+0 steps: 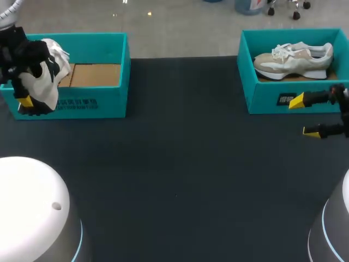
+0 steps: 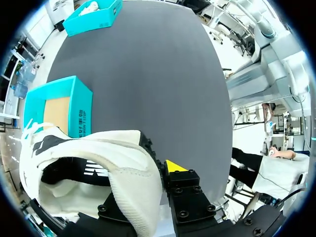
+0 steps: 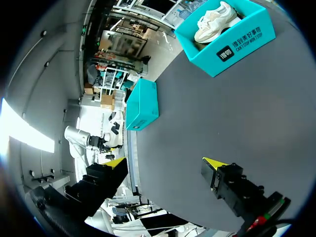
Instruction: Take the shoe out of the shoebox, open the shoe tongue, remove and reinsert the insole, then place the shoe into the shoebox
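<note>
Head view count: two domed bases, two grippers, two shoes, two shoeboxes, one table.
Domed bases (image 1: 30,207): smooth white rounded shells, nearest me, well in front of the left shoebox (image 1: 103,103).
Table (image 1: 180,164): dark, matte, finely grained top.
Right gripper (image 1: 304,115): black fingers with yellow wedge tips, spread wide and holding nothing. It is far to the right of the left shoebox and nearer me than it.
Left gripper (image 1: 26,102): clamped on the white shoe's side wall at the left shoebox's left end. In the left wrist view only one yellow tip shows.
White shoe (image 1: 46,71): soft white upper with black patches and white laces. It is held over the left shoebox's front-left corner, and I cannot tell whether it touches.
Left shoebox: teal card, rectangular, open-topped, with a plain brown cardboard floor (image 1: 95,75).
Right shoebox (image 1: 262,98): same teal card and shape, well to the right of the left shoebox.
Beige shoe (image 1: 294,60): cream and tan trainer with a chunky white sole, lying inside the right shoebox.
Print: dark lettering on each front wall, plus a dark label on the right one.
</note>
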`<action>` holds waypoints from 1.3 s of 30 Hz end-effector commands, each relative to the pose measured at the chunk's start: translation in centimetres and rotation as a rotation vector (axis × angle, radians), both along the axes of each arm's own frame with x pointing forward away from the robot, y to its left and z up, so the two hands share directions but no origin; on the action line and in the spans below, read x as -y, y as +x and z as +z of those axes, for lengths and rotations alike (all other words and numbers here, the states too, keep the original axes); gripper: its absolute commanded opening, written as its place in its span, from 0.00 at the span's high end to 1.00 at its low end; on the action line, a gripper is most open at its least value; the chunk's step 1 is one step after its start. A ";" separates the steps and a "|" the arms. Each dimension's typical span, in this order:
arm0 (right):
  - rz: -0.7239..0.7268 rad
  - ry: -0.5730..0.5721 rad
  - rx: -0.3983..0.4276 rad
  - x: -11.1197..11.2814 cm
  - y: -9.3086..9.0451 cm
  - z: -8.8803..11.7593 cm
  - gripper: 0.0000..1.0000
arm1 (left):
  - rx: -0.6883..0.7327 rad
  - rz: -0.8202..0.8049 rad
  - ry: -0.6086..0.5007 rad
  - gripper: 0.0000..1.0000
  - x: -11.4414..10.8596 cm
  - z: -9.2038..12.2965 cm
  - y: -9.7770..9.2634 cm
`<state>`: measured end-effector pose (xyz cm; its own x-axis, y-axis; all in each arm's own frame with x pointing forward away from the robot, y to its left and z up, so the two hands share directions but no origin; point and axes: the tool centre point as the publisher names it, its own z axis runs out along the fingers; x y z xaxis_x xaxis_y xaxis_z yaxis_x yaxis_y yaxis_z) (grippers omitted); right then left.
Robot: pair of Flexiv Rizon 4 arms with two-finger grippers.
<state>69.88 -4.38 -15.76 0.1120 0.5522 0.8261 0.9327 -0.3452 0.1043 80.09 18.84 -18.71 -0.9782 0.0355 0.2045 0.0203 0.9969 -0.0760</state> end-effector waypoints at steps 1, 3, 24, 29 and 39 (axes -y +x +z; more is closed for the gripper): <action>-0.003 -0.003 -0.002 -0.1 -0.1 -0.1 0.00 | 0.001 -0.002 0.004 1.00 0.1 0.2 0.1; -0.003 -0.003 -0.002 -0.1 -0.1 -0.1 0.00 | 0.001 -0.002 0.004 1.00 0.1 0.2 0.1; -0.003 -0.003 -0.002 -0.1 -0.1 -0.1 0.00 | 0.042 -0.022 0.067 1.00 -5.1 0.3 3.4; -0.003 -0.003 -0.002 -0.1 -0.1 -0.1 0.00 | 0.060 -0.059 0.088 1.00 -7.2 0.0 5.5; -0.003 -0.003 -0.002 -0.1 -0.1 -0.1 0.00 | 0.057 -0.052 0.079 1.00 -11.3 -0.7 10.8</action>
